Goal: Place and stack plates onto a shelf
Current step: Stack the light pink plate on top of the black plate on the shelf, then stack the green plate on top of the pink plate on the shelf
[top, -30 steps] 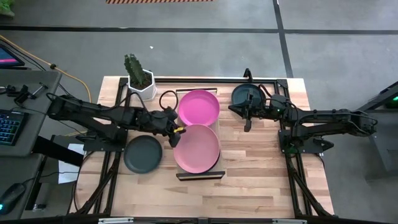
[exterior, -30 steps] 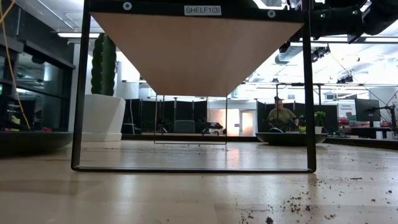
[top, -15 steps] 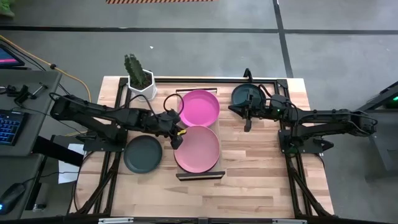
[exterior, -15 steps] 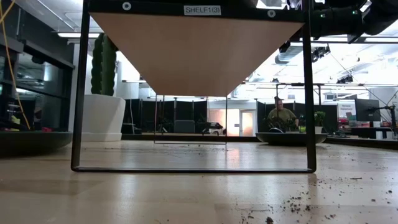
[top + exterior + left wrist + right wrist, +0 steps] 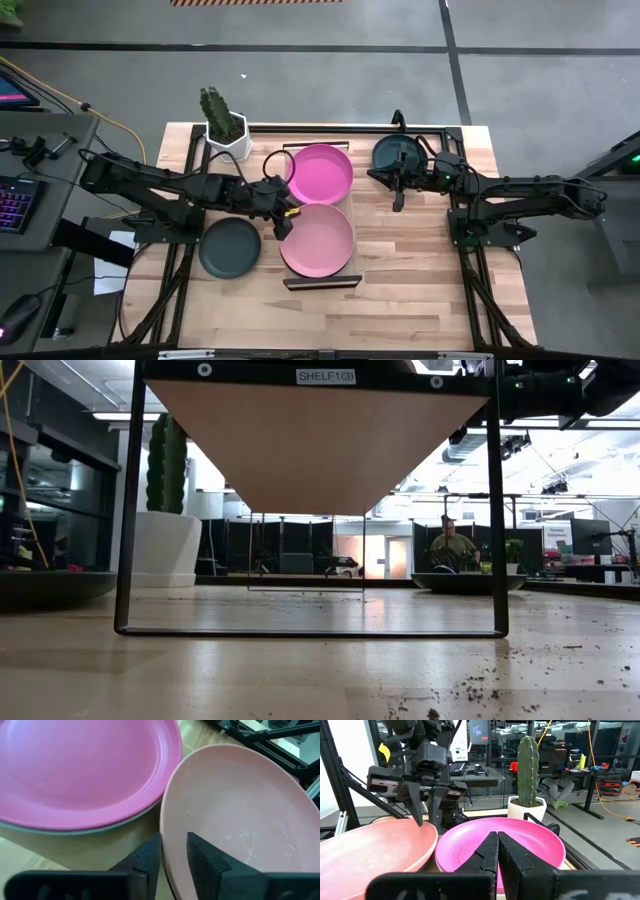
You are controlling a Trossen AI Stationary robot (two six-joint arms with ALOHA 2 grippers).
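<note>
On the shelf [image 5: 322, 283] lie three plates. The bright pink plate [image 5: 320, 172] is at the far end, stacked on a mint plate whose rim [image 5: 75, 831] shows beneath it. The pale pink plate [image 5: 318, 240] lies at the near end. My left gripper [image 5: 284, 222] is open at the pale plate's left rim, one finger inside it and one outside. My right gripper [image 5: 398, 198] hangs shut and level, right of the bright pink plate. One dark plate [image 5: 229, 247] rests on the table left of the shelf and another dark plate [image 5: 400, 153] at the far right. My left gripper [image 5: 174, 842] straddles the pale pink plate's left rim [image 5: 165, 827], coming slanting down from the table's left. A gap shows between the inner finger [image 5: 200, 857] and the rim. Whether the outer finger [image 5: 147, 860] touches the rim I cannot tell. The plate lies on the shelf.
A cactus in a white pot [image 5: 225, 128] stands at the table's far left, close to the left arm. The shelf's dark frame [image 5: 130, 510] rises from the tabletop. Bare wood lies along the table's near edge [image 5: 330, 320].
The pale pink plate has sunk slightly and lies flatter on the shelf. My left gripper has kept its place at the plate's left rim.
</note>
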